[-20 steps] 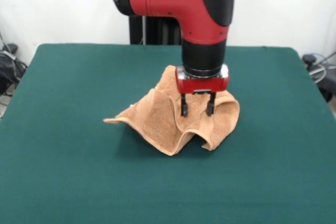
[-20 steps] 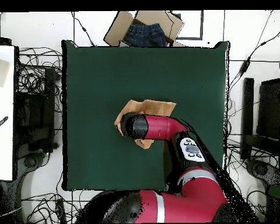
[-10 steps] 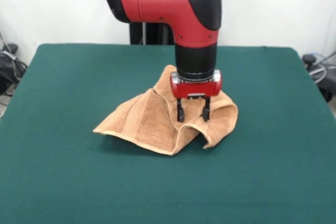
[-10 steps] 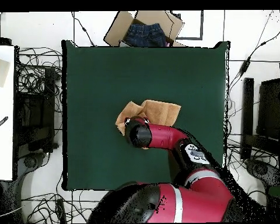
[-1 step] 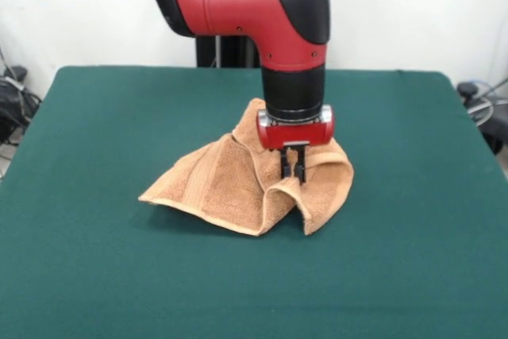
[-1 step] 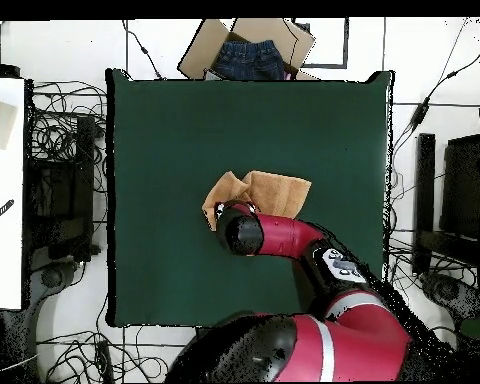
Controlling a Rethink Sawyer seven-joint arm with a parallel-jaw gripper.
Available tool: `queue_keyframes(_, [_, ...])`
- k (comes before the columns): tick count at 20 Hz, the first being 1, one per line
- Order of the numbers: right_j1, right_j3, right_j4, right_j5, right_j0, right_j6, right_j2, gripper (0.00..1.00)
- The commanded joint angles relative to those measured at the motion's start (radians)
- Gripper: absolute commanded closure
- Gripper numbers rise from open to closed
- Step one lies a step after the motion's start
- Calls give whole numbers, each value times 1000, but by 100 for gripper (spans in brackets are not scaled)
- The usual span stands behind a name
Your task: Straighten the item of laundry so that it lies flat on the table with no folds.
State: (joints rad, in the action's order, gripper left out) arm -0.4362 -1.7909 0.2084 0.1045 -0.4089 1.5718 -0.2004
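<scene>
Under pincer point(image 5: 293, 166): crumpled towel point(image 5: 230, 188) mid-table point(image 5: 95, 275); pincer closed, pinching raised towel fold.

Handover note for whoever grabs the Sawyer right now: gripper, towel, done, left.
Gripper: shut on a raised ridge of the towel, near the bunched side at picture right in the front view.
Towel: near the middle of the table, crumpled, with several folds; one flap spreads out to picture left in the front view and its corner lifts slightly off the top. In the overhead view the arm hides part of it.
Done: a pinch on the fold.
Left: all the flattening. Probably lift and draw the pinched fold outward, release, then work out the remaining creases.
</scene>
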Motion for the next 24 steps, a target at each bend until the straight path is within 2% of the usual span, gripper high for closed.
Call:
queue_keyframes(1, [75,-52,57,-31,-19,101,-69,100])
queue_keyframes(9, [73,-44,56,-8,-13,103,-66,100])
queue_keyframes(13, [52,-36,35,54,3,98,-51,100])
queue_keyframes(16, [-39,-65,-7,175,8,97,-53,100])
queue_keyframes(21, [-291,-159,-68,400,40,103,-27,100])
queue_keyframes(24, [-399,-176,-99,527,65,114,-9,100])
